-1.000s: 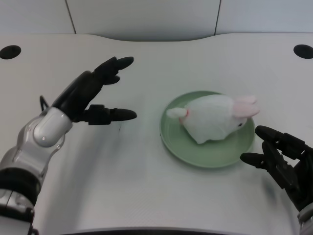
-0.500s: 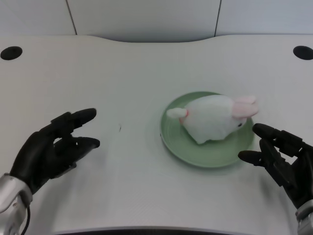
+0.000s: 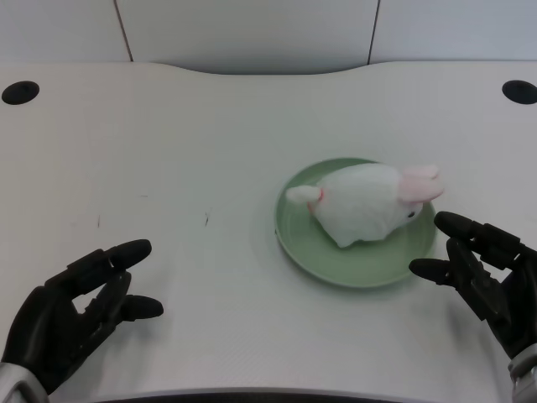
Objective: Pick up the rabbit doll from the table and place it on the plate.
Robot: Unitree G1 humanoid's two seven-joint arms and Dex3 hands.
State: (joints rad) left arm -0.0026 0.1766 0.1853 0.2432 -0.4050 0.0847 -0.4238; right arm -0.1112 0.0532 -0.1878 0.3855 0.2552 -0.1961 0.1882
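The left hand [image 3: 71, 315] is now lower and closer to the near edge of the tabletop [image 3: 210, 143] than half a second ago, and its silver forearm is almost out of view. Its fingers are apart and it holds nothing. The rabbit [image 3: 361, 201] lies on the green plate [image 3: 336, 267] as before, with its pink ears reaching over the right rim, well apart from the hand.
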